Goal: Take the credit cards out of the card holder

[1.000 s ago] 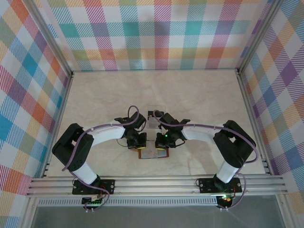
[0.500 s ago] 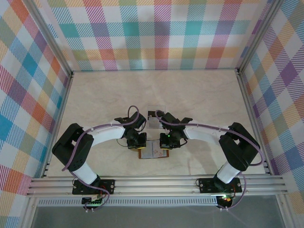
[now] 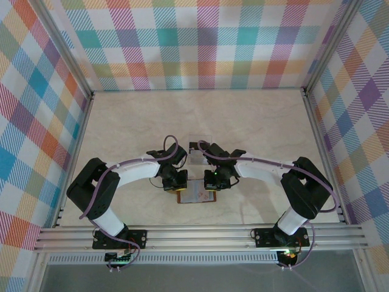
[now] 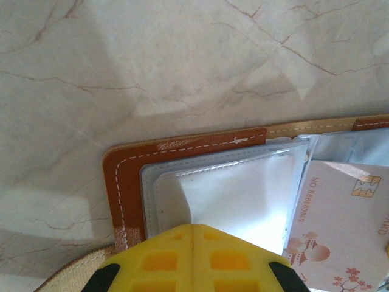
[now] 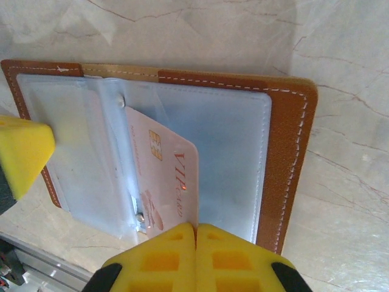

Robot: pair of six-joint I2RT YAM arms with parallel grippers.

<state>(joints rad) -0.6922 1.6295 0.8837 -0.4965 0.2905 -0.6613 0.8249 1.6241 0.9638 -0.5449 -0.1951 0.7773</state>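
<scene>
Tan-brown leather folding card holder open flat, lower centre of top view, between both wrists. Thin pale-pink plastic credit card half out of clear sleeve, mid-frame. Right gripper clenched, tips at card's lower corner; actual grasp unclear. Left gripper clenched, tips over holder. Card likely light, stiff, slick: pinch exposed edge.

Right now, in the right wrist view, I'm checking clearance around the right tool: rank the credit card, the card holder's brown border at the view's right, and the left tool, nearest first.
From the right tool:
1. credit card: at its tips, slightly left.
2. card holder's brown border: off to the right.
3. left tool: at the far left edge.
</scene>
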